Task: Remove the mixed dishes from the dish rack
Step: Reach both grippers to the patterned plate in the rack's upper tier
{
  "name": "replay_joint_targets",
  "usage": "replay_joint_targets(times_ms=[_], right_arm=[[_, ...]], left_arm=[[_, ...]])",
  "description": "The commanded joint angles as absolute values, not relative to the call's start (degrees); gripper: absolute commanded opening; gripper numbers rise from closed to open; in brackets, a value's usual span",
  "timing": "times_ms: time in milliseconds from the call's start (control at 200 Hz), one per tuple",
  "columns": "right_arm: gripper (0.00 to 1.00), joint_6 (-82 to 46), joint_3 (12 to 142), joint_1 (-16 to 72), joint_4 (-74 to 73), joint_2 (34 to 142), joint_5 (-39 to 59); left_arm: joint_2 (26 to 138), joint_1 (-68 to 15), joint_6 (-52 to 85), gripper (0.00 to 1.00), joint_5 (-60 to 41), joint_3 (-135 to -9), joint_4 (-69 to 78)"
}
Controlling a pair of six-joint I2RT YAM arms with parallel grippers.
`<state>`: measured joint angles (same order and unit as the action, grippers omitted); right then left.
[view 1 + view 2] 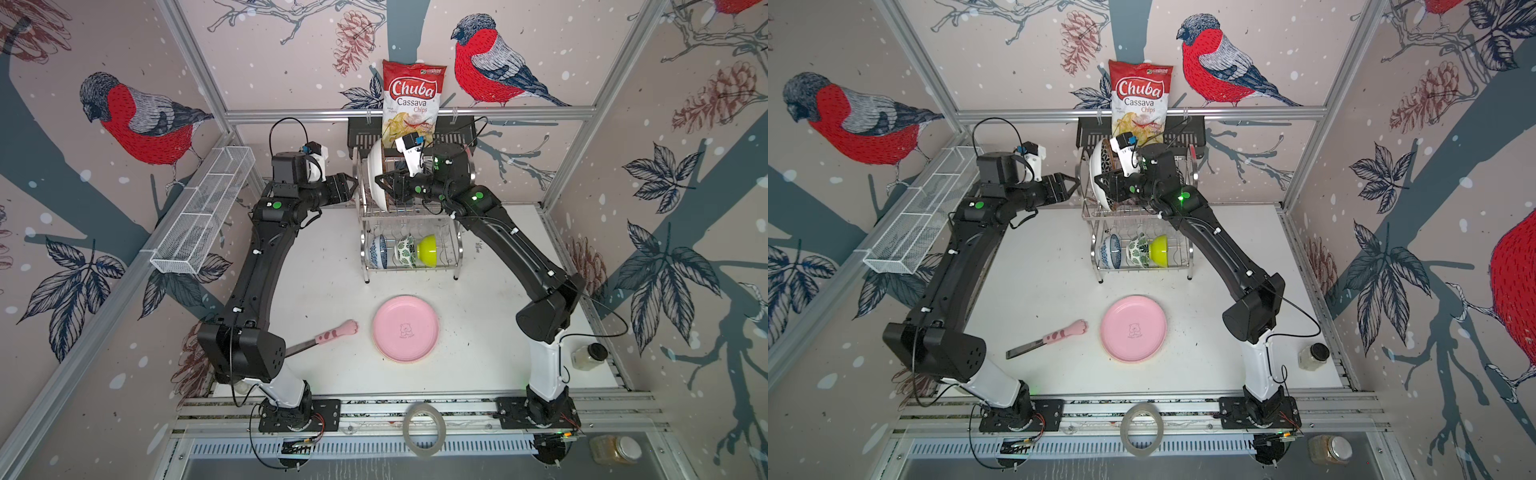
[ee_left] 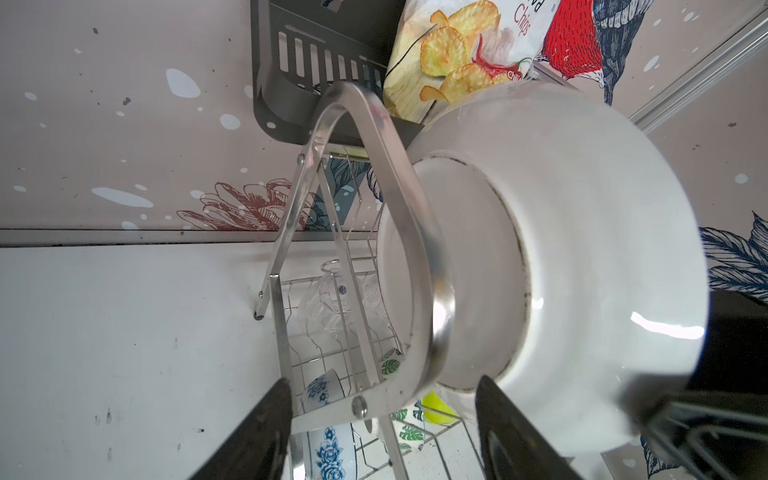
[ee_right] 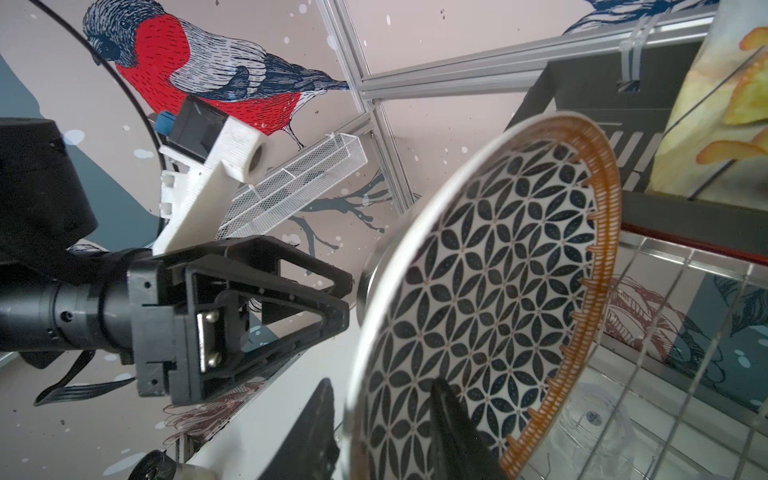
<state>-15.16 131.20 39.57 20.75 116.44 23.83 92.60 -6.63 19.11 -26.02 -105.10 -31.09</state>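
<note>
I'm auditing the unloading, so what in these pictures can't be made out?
- Glasses: left wrist view, count blurred behind rack wires.
- Right end effector: right wrist view, contact with patterned plate blurred, grip unclear.
- White plate: patterned face hidden, left wrist view.

Plate's patterned inside mostly hidden behind its white outside (image 1: 1098, 178) in a top view. Right fingers (image 3: 451, 428) cut off by frame edge; contact with plate unclear. Glasses (image 2: 328, 303) blurred behind rack (image 2: 374, 124) wires, count unclear. Utensil (image 1: 332, 334) blade partly under left arm (image 1: 249, 345).
</note>
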Motion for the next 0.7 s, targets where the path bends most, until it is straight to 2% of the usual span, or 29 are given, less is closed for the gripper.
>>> replay_joint_targets(times_ms=[0,140,255,385,695], right_arm=[[0.37,-16.3,132.9,39.6,18.7,117.7,26.4],[0.33,-17.1,134.2,39.6,18.4,119.3,27.1],[0.32,-17.4,134.3,39.6,18.2,119.9,27.6],[0.21,-17.3,134.3,39.6,18.0,120.0,27.7],[0.08,-17.2,134.1,39.7,18.1,120.2,27.7]], left_arm=[[92.8,-6.6,18.5,0.64,-27.8,-105.9,-29.6],[92.9,-6.6,19.0,0.49,-28.5,-106.0,-29.4],[93.2,-6.6,19.7,0.47,-29.7,-106.1,-28.9],[93.8,-6.6,20.4,0.45,-30.9,-106.4,-28.6],[94.2,-6.6,21.2,0.43,-31.6,-106.3,-28.3]])
